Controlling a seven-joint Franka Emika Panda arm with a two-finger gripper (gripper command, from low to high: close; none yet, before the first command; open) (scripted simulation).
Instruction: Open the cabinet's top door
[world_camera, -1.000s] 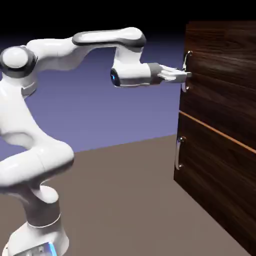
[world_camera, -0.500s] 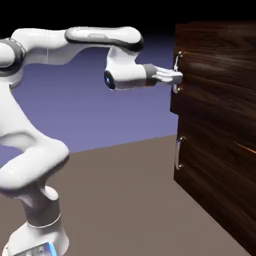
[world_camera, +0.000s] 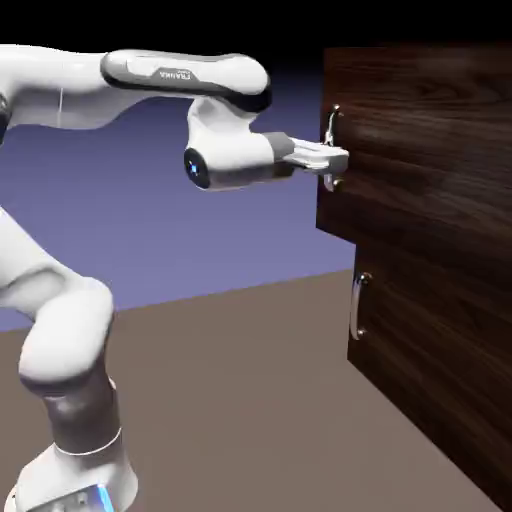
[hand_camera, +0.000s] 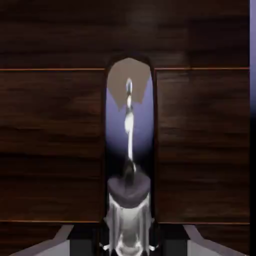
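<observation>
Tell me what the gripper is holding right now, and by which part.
The white two-finger gripper is shut on the short vertical silver bar handle of the dark wood-grain top door, gripping it about midway along the bar.

A rendered simulation scene, not a lived-in room: a flat brown worktop (world_camera: 250, 380) meets a plain blue-violet backdrop (world_camera: 200, 240), with only a smooth white robot arm (world_camera: 60, 330) and a dark wood-grain cabinet (world_camera: 440, 300) standing on it.
</observation>
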